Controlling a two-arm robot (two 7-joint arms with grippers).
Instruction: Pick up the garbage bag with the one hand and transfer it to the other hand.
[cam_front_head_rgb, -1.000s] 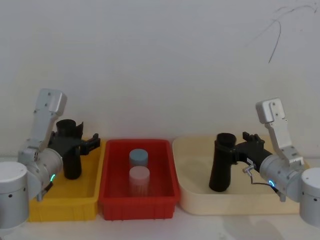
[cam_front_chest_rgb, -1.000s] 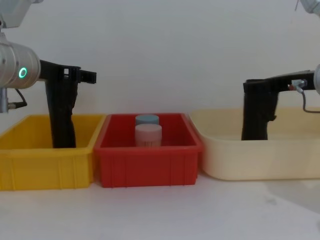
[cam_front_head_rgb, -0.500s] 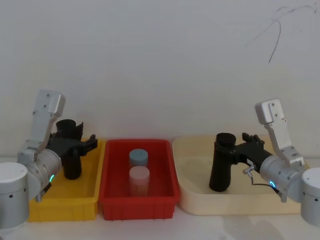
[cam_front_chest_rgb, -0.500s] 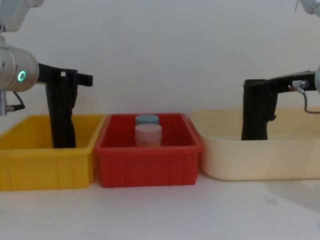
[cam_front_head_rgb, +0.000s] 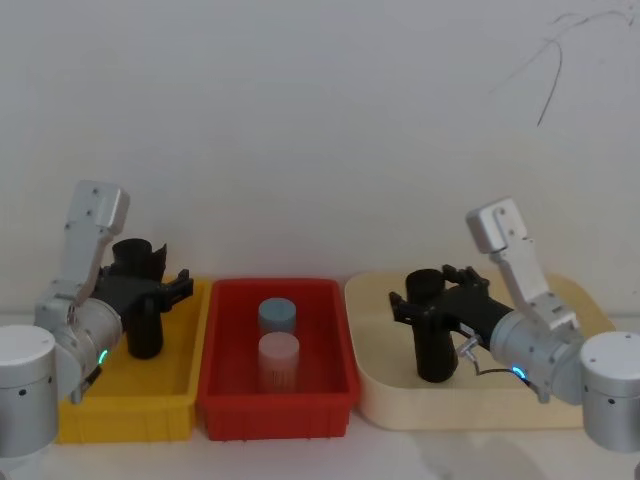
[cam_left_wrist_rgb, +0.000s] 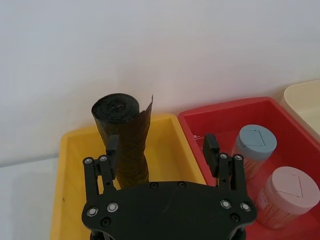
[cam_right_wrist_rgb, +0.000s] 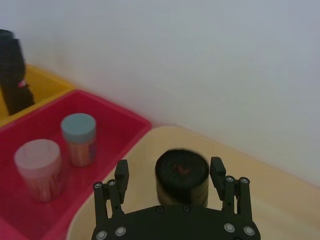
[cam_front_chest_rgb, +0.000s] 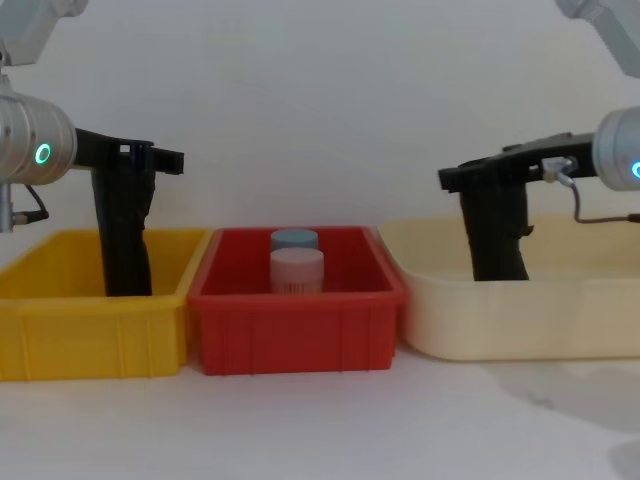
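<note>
The garbage bag, a thick smooth black roll, stands upright in the cream tray on the right. My right gripper is open around its upper part, one finger on each side; in the right wrist view the garbage bag sits between the fingers with a gap on one side and the other finger close against it. From the chest, the garbage bag rises above the tray wall. My left gripper is open at the top of a thinner black roll in the yellow bin.
A red bin sits between the yellow bin and the cream tray, holding a blue-lidded jar and a pink-lidded jar. A white wall stands close behind all three containers.
My right arm has swung left toward the red bin, and the garbage bag stands a little farther left in the cream tray. The left arm has barely moved.
</note>
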